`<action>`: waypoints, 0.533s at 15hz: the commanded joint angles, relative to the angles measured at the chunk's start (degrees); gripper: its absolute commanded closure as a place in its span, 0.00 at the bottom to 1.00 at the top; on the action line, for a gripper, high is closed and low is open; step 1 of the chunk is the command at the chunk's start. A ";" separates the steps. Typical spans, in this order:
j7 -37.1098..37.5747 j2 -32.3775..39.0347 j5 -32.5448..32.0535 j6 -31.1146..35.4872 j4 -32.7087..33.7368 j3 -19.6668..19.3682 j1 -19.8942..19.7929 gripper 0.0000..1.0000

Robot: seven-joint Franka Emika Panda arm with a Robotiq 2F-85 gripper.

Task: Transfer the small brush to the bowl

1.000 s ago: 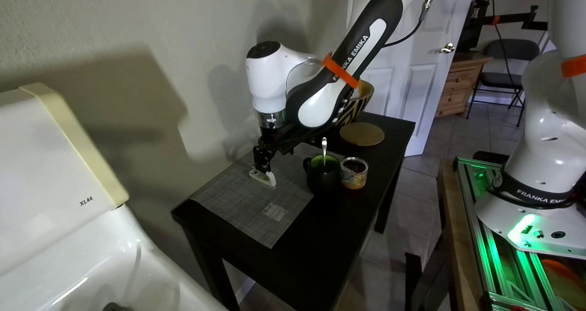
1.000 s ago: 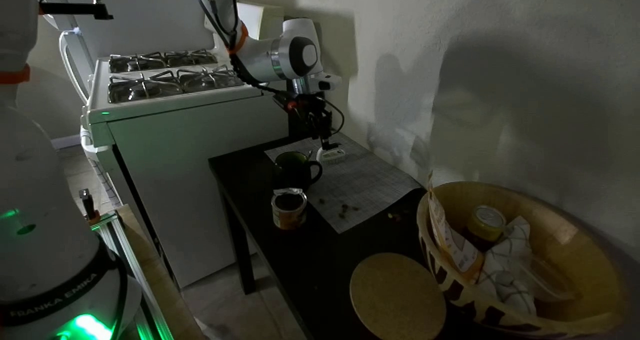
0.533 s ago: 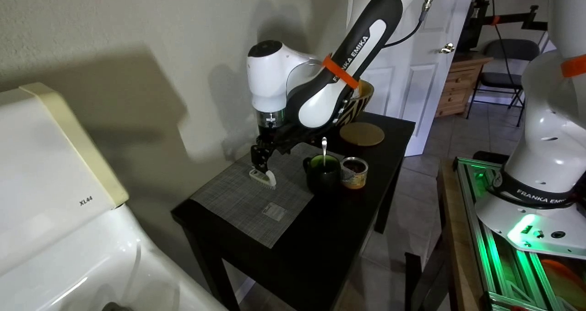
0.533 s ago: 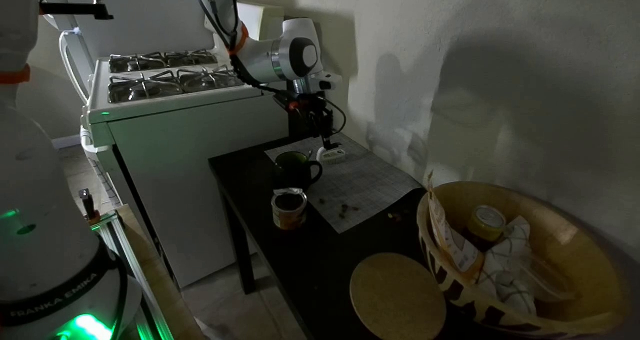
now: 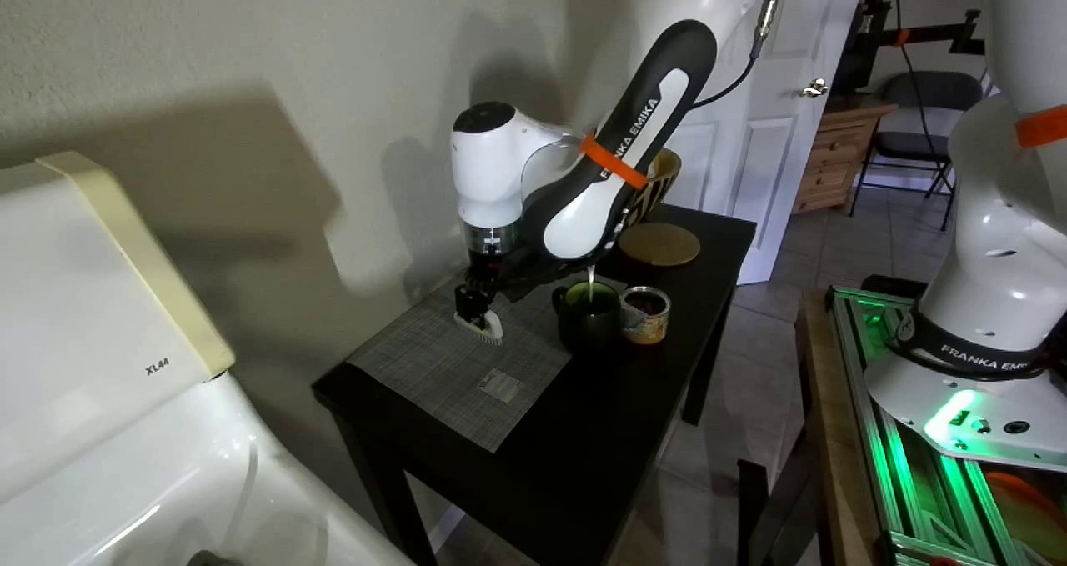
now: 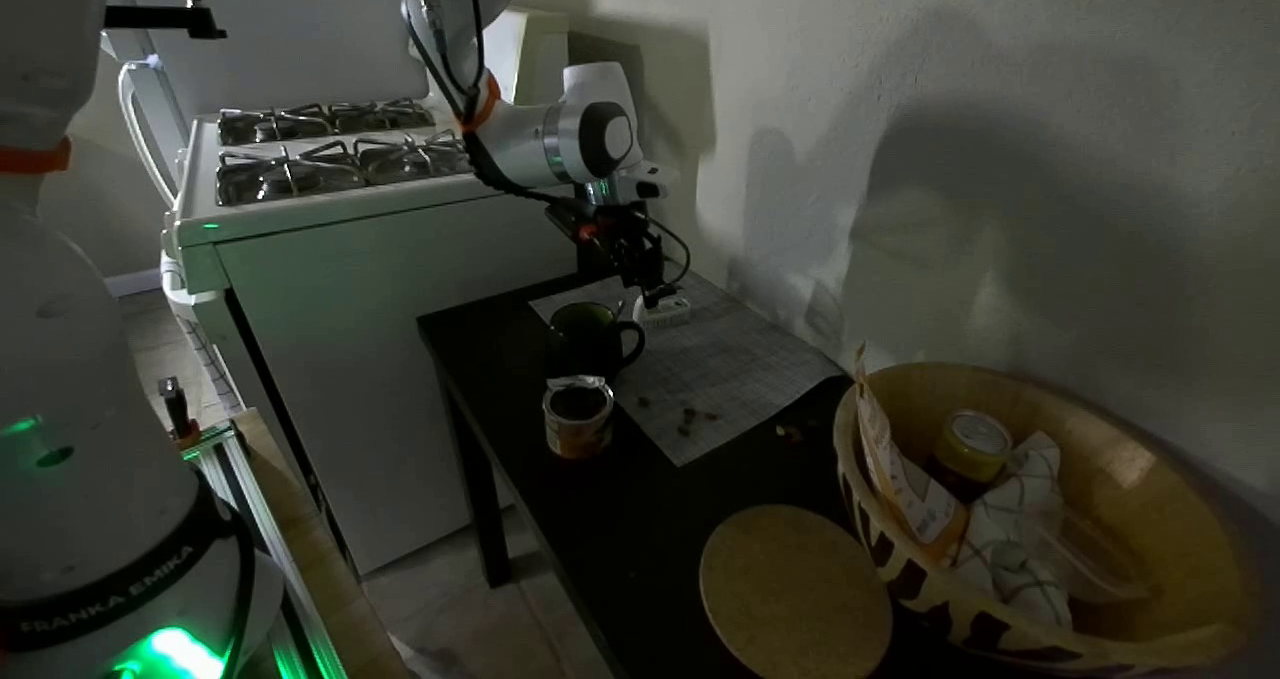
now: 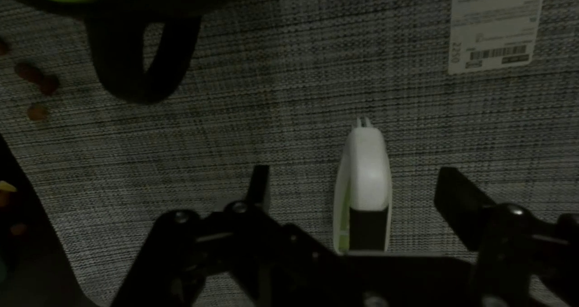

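The small brush (image 7: 371,176), white with a dark grip part and green inside, lies bristles down on the grey placemat. It shows in both exterior views (image 5: 493,328) (image 6: 676,311). My gripper (image 7: 355,185) is open, one finger (image 7: 258,185) on each side of the brush with gaps to both. In both exterior views my gripper (image 5: 477,318) (image 6: 657,297) is low, right over the brush. The large striped bowl (image 6: 1190,569) stands at the far end of the table, holding a can, a packet and a checked cloth. The arm partly hides the bowl (image 5: 658,191).
A dark green mug (image 5: 588,324) with a spoon stands beside the brush; its handle (image 7: 140,81) is near in the wrist view. An opened small can (image 6: 578,419) stands by the mug. A round tan board (image 6: 795,589) lies before the bowl. The wall (image 5: 375,241) runs close behind.
My gripper has come down toward the brush, mostly in the last half second, and its fingers now cover part of it in an exterior view. The brush, mug and bowl have not moved.
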 commanded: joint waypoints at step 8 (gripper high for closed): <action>2.04 6.87 1.37 3.04 5.48 -3.51 3.67 0.71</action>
